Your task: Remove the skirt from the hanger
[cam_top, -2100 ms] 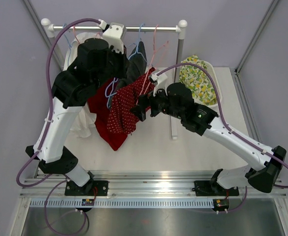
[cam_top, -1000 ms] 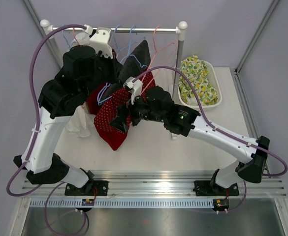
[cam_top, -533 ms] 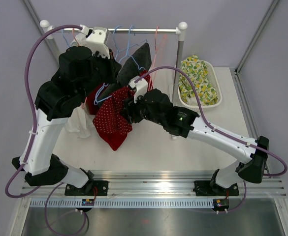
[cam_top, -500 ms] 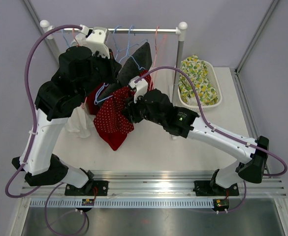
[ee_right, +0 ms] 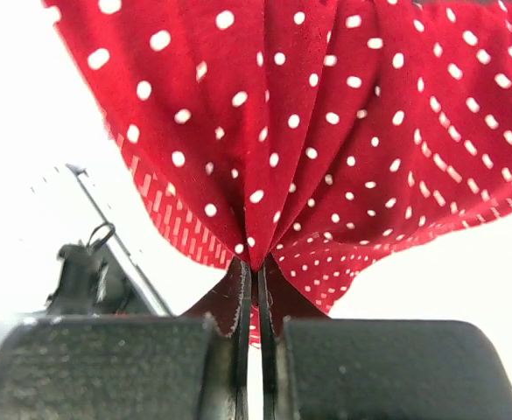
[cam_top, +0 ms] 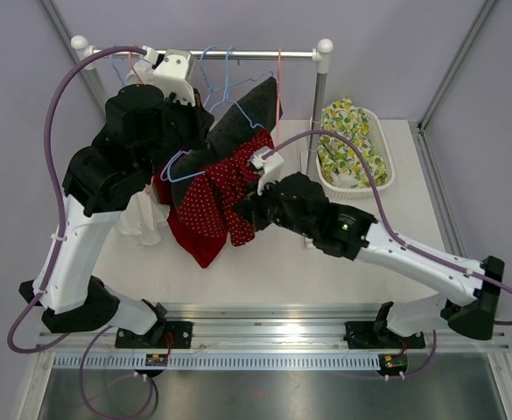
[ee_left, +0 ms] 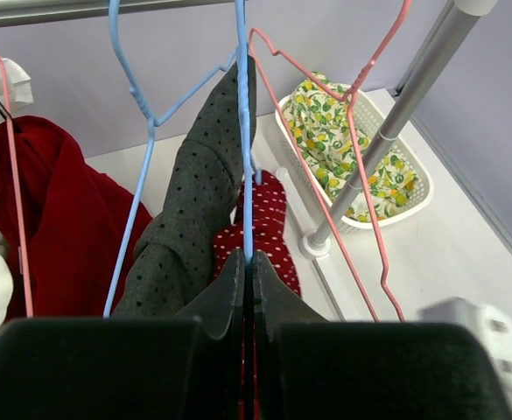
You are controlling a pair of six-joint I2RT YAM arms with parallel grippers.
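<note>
**Both grippers clamped: right on skirt fabric, left on hanger wire**

Finding 1. My right gripper (ee_right: 257, 276) is closed tight. A gathered pinch of the red white-dotted skirt (ee_right: 326, 114) sits between its fingertips, and the cloth fans upward and outward from that pinch.

Finding 2. My left gripper (ee_left: 248, 267) is likewise pressed shut, on the straight wire of the blue hanger (ee_left: 244, 131), which runs up from the fingertips to the rail (cam_top: 282, 53).

Finding 3. The skirt hangs just below and behind my left fingertips, partly covered by a grey dotted garment (ee_left: 194, 201) draped on another blue hanger. Its lower part hangs above the table (cam_top: 273, 262), with my right gripper at its right side.

Finding 4, differences between views.
- The overhead view alone shows both arms meeting at the skirt.
- The right wrist view alone shows the actual pinch, but no hanger.
- The left wrist view alone shows the hanger grip. It also shows a pink hanger (ee_left: 361, 175), a plain red garment (ee_left: 54, 210) to the left, and a basket (ee_left: 292, 144) holding lemon-print cloth (ee_left: 326, 122).
- No view shows how the skirt's top edge attaches to the hanger, so I cannot tell.
</note>
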